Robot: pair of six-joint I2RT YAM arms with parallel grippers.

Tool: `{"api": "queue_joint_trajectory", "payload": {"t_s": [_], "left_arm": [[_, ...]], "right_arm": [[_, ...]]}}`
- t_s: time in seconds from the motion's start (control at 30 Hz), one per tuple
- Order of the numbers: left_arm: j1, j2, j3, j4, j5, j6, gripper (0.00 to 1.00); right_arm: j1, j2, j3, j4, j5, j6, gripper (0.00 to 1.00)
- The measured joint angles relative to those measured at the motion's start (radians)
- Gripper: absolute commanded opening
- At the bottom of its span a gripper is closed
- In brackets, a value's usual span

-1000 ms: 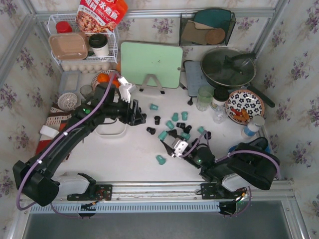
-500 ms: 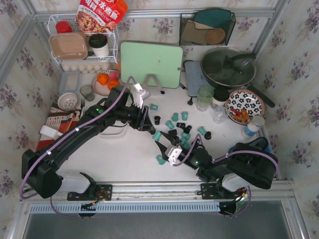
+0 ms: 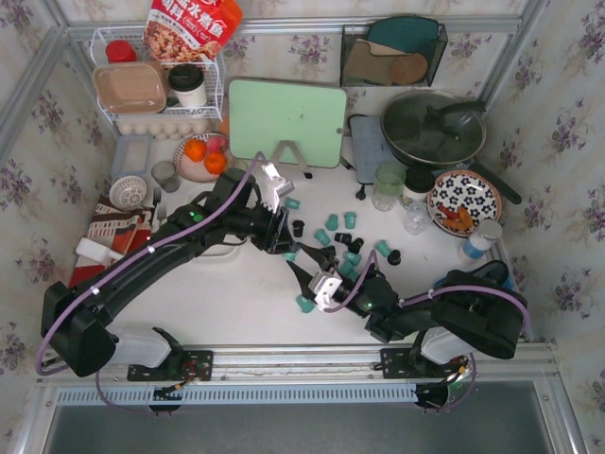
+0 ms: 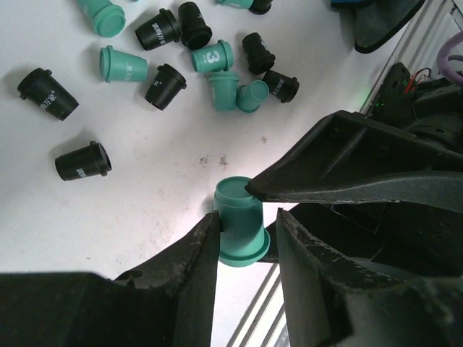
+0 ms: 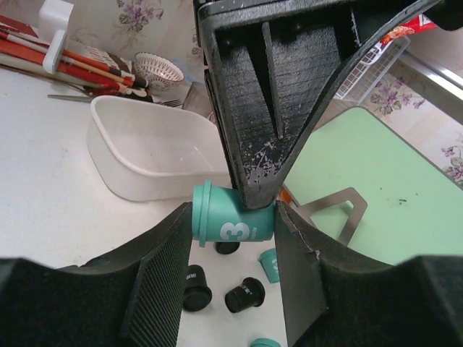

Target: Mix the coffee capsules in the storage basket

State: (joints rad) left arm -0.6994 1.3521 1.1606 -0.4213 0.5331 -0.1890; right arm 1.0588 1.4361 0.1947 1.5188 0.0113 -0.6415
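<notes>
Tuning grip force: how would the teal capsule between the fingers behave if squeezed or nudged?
The teal capsule looks small and cup-shaped, so probably light, perhaps crushable. Its round tapered body would likely roll in an arc if nudged; other capsules lie on their sides.

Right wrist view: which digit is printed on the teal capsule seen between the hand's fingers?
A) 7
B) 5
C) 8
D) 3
D: the teal capsule, lying on its side, bears a white 3.
</notes>
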Motion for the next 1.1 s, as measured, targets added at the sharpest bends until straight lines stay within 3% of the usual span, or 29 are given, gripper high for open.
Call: {"api": "queue_joint_trajectory", "payload": {"t_s": [0.4, 0.47, 0.57, 0.83, 0.97, 1.1], "left_arm": [[-0.002, 0.002, 0.002, -0.002, -0.014, 0.005, 0.4], [-0.002, 0.003, 0.002, -0.002, -0.011, 0.005, 0.33], [-0.002, 0.003, 0.004, -0.001, -0.01, 0.006, 0.21], [0.009, -0.037, 0.023, -0.033, -0.062, 0.032, 0.17], [0.056, -0.069, 0.028, -0.057, -0.181, 0.039, 0.18], [0.148, -0.058, 0.04, -0.112, -0.354, 0.039, 0.18]], "right_arm": [[0.014, -0.01, 0.026, 0.001, 0.008, 0.0, 0.44], [0.014, -0.01, 0.032, 0.001, 0.008, 0.0, 0.45], [0.014, -0.007, 0.04, 0.001, 0.012, 0.001, 0.56], [0.018, -0.005, 0.021, 0.002, 0.079, 0.036, 0.82], [0.018, -0.052, -0.036, 0.002, 0.138, 0.079, 0.79], [0.021, -0.203, -0.069, -0.023, 0.227, 0.217, 0.72]]}}
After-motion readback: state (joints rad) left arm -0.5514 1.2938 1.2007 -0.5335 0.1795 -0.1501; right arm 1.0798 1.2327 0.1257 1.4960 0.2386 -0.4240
